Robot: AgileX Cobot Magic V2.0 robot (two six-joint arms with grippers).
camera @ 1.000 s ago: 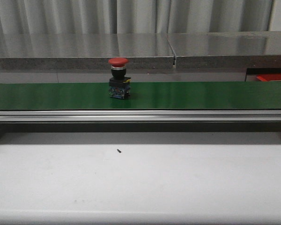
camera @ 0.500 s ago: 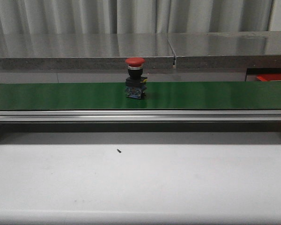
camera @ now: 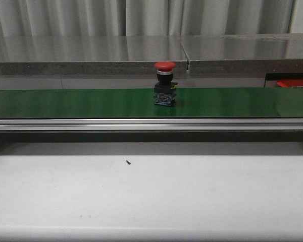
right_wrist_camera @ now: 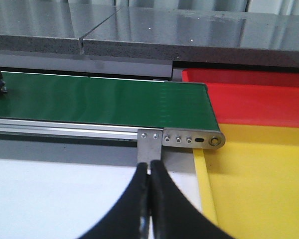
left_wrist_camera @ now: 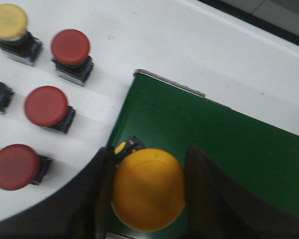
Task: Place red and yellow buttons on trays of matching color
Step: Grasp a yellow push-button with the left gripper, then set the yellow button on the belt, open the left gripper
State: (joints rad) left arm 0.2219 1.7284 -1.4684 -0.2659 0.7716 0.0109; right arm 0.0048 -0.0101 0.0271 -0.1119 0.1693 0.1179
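Note:
In the front view a red button (camera: 164, 83) stands upright on the green belt (camera: 65, 103), a little right of the middle. My left gripper (left_wrist_camera: 147, 191) is shut on a yellow button (left_wrist_camera: 147, 189), its fingers (left_wrist_camera: 97, 199) flanking the cap over the near end of the belt (left_wrist_camera: 229, 144). My right gripper (right_wrist_camera: 149, 172) is shut on nothing above the white table, just before the belt's far end (right_wrist_camera: 192, 139). A yellow tray (right_wrist_camera: 259, 189) lies beside it, and a red tray (right_wrist_camera: 259, 102) sits behind that. Neither gripper shows in the front view.
On the white table beside the left gripper stand spare buttons: red ones (left_wrist_camera: 70, 46) (left_wrist_camera: 46, 105) (left_wrist_camera: 14, 167) and a yellow one (left_wrist_camera: 7, 21). A grey stone ledge runs behind the belt. A corner of the red tray (camera: 295, 82) shows far right.
The red button has travelled to the right along the belt, from left of the middle to right of it. Nothing else in the front view has moved.

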